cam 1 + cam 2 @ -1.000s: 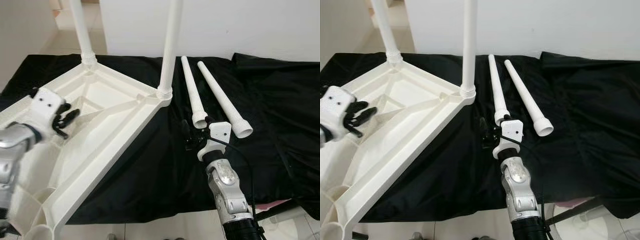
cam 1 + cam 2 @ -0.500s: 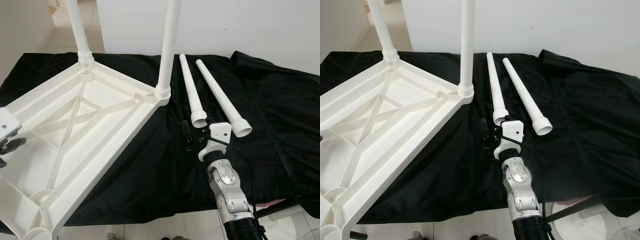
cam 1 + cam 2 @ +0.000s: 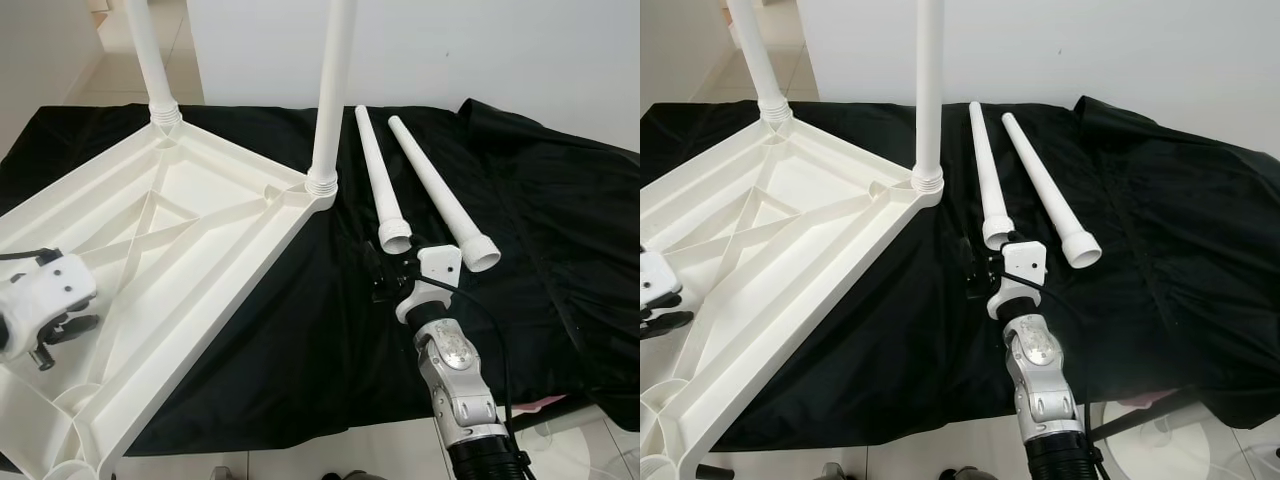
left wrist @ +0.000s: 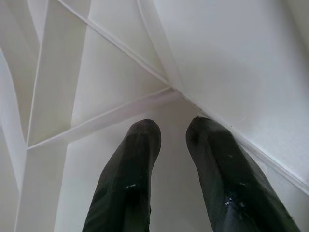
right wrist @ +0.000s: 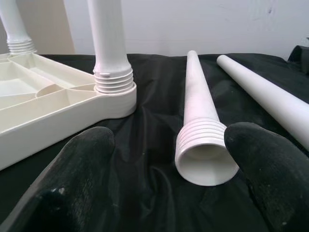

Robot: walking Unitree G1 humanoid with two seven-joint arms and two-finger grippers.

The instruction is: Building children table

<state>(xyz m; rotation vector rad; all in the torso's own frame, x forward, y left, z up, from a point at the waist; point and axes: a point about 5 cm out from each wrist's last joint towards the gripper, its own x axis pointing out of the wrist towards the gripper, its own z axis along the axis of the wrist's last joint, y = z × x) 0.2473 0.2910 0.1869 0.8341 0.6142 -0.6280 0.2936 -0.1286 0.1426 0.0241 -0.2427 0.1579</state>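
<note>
The white table top (image 3: 215, 235) lies upside down on a black cloth, its ribs facing up. Two white legs (image 3: 331, 90) (image 3: 150, 60) stand screwed into its far corners. Two loose legs (image 3: 376, 170) (image 3: 436, 185) lie side by side on the cloth to the right. My right gripper (image 3: 383, 277) is open just in front of the threaded end (image 5: 203, 150) of the nearer loose leg, which sits between its fingers without touching them. My left gripper (image 3: 60, 338) hovers over the table's underside at the near left, fingers (image 4: 133, 159) slightly apart with nothing between them.
The black cloth (image 3: 560, 240) covers the whole work surface and bunches into folds at the right. A white wall runs behind it. Pale floor shows past the cloth's front edge (image 3: 330, 450). A cable runs along my right forearm (image 3: 455, 385).
My left gripper has moved from the table's ribs back toward the near left edge of the table top. The right arm and the loose legs have stayed put.
</note>
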